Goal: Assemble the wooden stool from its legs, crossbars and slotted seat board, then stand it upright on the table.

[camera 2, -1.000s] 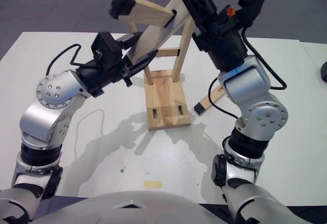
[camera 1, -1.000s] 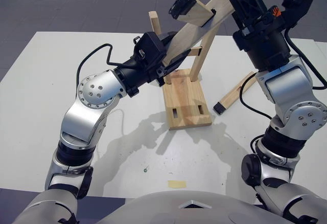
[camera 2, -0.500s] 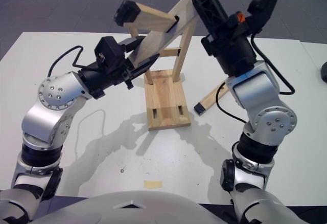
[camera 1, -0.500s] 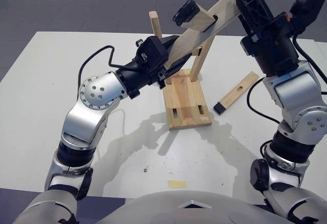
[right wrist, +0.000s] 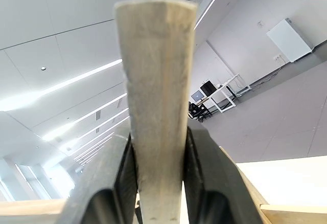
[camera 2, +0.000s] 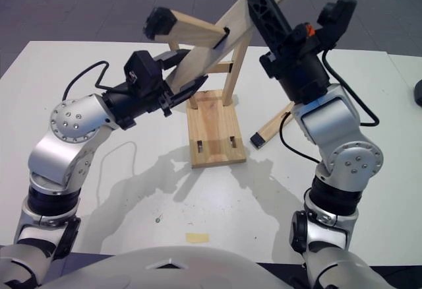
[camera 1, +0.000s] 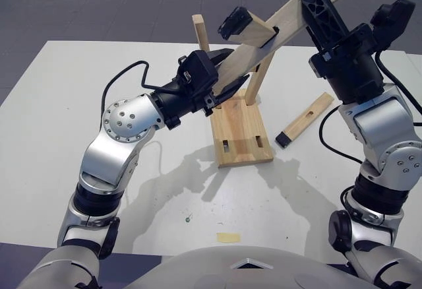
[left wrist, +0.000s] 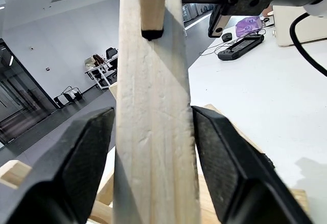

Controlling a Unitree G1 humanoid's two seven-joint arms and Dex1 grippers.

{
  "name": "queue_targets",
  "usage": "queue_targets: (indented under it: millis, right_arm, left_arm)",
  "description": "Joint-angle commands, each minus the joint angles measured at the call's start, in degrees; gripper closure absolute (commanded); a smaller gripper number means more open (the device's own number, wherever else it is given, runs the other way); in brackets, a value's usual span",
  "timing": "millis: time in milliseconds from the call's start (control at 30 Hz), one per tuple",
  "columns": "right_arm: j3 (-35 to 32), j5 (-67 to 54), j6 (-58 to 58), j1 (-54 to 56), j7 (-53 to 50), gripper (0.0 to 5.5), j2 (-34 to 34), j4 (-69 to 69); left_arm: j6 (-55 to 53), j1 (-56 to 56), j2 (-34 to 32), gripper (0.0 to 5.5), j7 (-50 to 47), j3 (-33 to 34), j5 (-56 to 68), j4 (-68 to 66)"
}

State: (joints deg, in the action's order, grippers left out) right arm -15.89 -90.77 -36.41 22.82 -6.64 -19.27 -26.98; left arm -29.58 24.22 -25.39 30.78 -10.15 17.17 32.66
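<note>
Seat board (camera 1: 241,130) lies flat on the table (camera 1: 66,104). Its two far slots each hold one of the upright legs (camera 1: 258,81), with a crossbar (camera 1: 249,68) between them. The long leg (camera 1: 290,15) hangs tilted in the air above the board, left gripper (camera 1: 221,84) clamped on its low end, right gripper (camera 1: 320,8) clamped near the high end. A short black-capped piece (camera 1: 247,26) sticks off its side. A loose leg (camera 1: 308,117) lies just right of the board.
</note>
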Motion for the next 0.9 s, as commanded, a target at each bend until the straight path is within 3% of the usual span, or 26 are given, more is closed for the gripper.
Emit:
queue_targets:
  millis: [33, 267, 467, 900]
  right_arm:
    - [-3.9, 5.0, 3.0, -6.0, -2.1, 4.50, -1.5, -1.1]
    - [-8.1, 6.9, 4.2, -23.1, -4.1, 4.50, -1.7, -8.5]
    - [-7.9, 11.8, 5.8, -29.4, -2.9, 4.50, -1.3, -8.1]
    - [-5.7, 18.2, 7.0, -36.0, -1.0, 4.50, -0.2, -8.7]
  left_arm:
    - [-4.8, -0.1, -1.2, 2.22, 0.6, 8.0, 6.6, 1.1]
    - [-7.8, -5.2, -3.0, 1.08, -6.3, 16.9, 4.6, -1.9]
    - [-7.7, -7.0, -0.5, 0.12, -14.3, 18.0, 0.4, -3.7]
    - [-5.6, -9.0, -0.8, 0.10, -14.0, 15.5, -4.3, -5.1]
